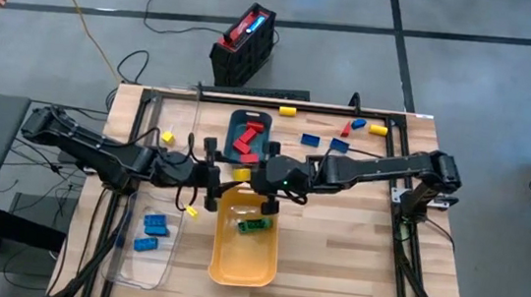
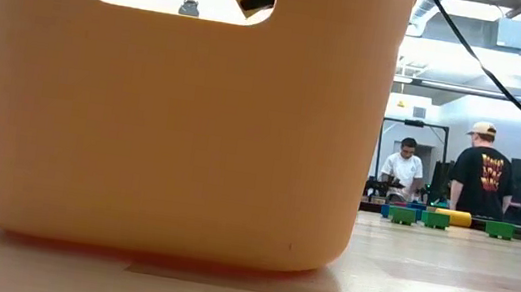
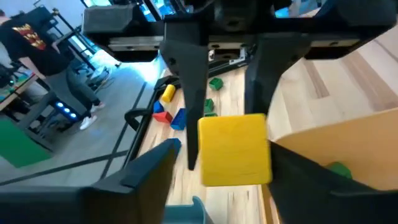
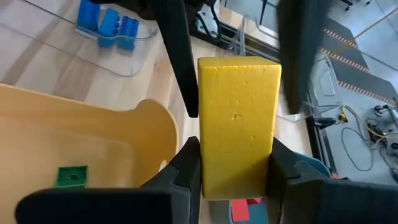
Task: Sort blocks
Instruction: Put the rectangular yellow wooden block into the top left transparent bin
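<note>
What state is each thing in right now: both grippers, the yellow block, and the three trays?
Right gripper: shut on the yellow block, at the yellow tray's far rim.
Left gripper: fingers either side of the same block; grip unclear.
Yellow tray: upright, one green block inside.
Teal tray: holds red blocks.
Clear tray: holds two blue blocks.

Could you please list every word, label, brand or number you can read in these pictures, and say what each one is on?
None can be read.
Person's black shirt: orange print on the back, too blurred to read.
Red-and-black box on the floor: a pale label strip, too small to read.
Yellow block, trays, table: no text visible.
</note>
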`<state>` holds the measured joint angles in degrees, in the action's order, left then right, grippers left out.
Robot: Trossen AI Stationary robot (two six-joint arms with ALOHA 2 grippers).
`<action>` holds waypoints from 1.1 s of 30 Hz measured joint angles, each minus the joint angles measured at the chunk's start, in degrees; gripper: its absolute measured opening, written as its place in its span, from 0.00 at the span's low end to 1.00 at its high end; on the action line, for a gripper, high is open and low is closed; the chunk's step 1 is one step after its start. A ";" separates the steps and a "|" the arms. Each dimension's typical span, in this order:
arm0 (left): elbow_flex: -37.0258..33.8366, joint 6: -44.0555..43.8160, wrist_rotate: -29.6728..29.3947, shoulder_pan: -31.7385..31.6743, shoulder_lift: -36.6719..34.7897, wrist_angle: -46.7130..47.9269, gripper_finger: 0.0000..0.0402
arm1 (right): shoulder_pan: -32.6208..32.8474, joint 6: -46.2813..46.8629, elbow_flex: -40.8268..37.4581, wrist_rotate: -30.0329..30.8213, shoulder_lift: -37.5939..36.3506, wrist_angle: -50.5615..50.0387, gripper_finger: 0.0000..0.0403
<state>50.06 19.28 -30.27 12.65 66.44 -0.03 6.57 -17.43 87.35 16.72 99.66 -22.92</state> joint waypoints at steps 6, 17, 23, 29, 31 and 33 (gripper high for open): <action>0.00 0.22 1.61 -0.08 -0.03 0.41 0.31 | 0.52 -0.97 -0.02 0.59 0.00 0.57 0.27; 0.00 -1.98 5.95 -0.50 -0.12 2.72 0.31 | 0.04 2.44 -0.04 -0.18 0.00 -1.02 0.80; 0.00 -5.61 2.04 -0.48 -1.86 12.12 0.31 | -0.27 3.99 -0.10 1.17 -0.55 -7.05 0.85; -0.02 -12.10 -4.24 -1.46 -6.19 24.70 0.32 | -2.07 8.72 -0.11 1.72 -3.09 -16.32 0.82; -0.02 -15.42 -6.67 -2.17 -7.79 30.37 0.32 | -2.89 11.96 -0.11 1.72 -3.52 -20.56 0.82; -0.02 -18.86 -9.45 -2.81 -9.50 36.31 0.33 | -3.68 15.46 -0.27 1.70 -3.83 -24.10 0.81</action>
<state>50.04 0.43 -39.71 9.83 56.95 36.28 2.90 -1.97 87.08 18.41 95.83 -47.01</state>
